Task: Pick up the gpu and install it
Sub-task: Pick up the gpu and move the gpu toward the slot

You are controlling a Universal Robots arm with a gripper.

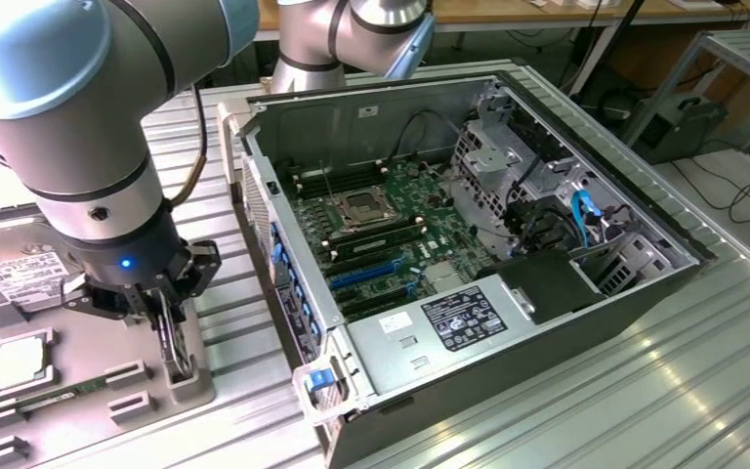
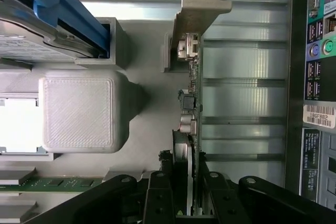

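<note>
One gpu (image 1: pixel 176 350) stands on edge in a slotted grey holder (image 1: pixel 190 389), beside the open computer case (image 1: pixel 349 122) — upright so the pincer (image 2: pixel 189 204) can straddle it — pincer clamped on its upper edge.

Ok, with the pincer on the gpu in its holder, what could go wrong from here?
1. The pincer grips the gpu at the end away from its bracket, so the card could tilt or slip once lifted.
2. The card stands on edge in the grey holder; a skewed pull could jam it in the slot.
</note>
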